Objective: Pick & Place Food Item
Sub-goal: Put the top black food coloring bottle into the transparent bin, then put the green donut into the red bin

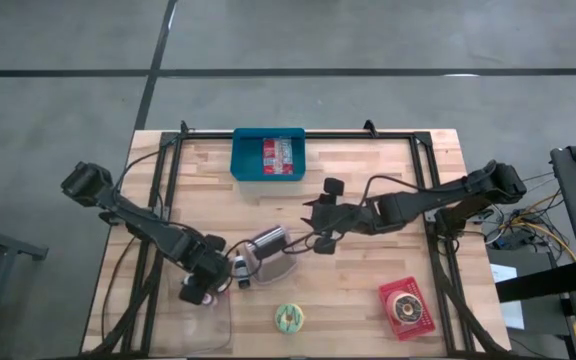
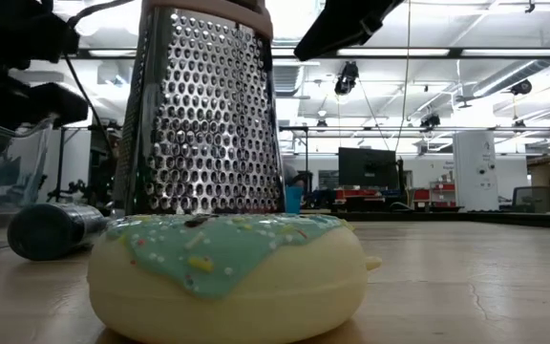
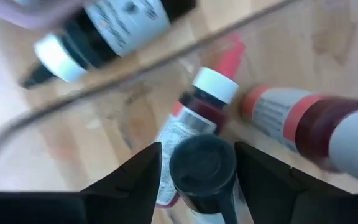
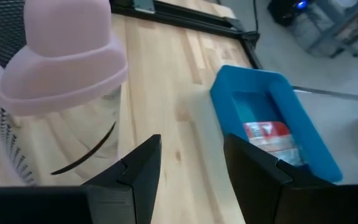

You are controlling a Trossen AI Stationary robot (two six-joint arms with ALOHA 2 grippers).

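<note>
- High view: left gripper [image 1: 200,290] sits low at the near-left of the table [image 1: 368,300], over a clear container [image 1: 213,310]; right gripper [image 1: 320,232] is mid-table next to a box grater [image 1: 268,243] standing upright.
- Only this view gives the full layout: frosted donut [image 1: 289,318] near the front edge, apart from both grippers; red tray [image 1: 406,308] with a second donut to its right; blue bin [image 1: 268,155] at the far edge.
- Left wrist view: fingers [image 3: 135,180] spread on either side of a black-capped bottle [image 3: 202,168], gaps visible both sides, so not clamped. More bottles around it, several white-capped [image 3: 194,109]. No other view shows these clearly.
- Right wrist view: jaws apart, nothing between them; grater's pink handle [image 4: 67,62] just beside, blue bin beyond.
- Low view: donut fills the foreground, teal icing with sprinkles; grater mesh right behind it; dark bottle [image 2: 55,229] lying on the left. Neither gripper's fingers are readable here.
</note>
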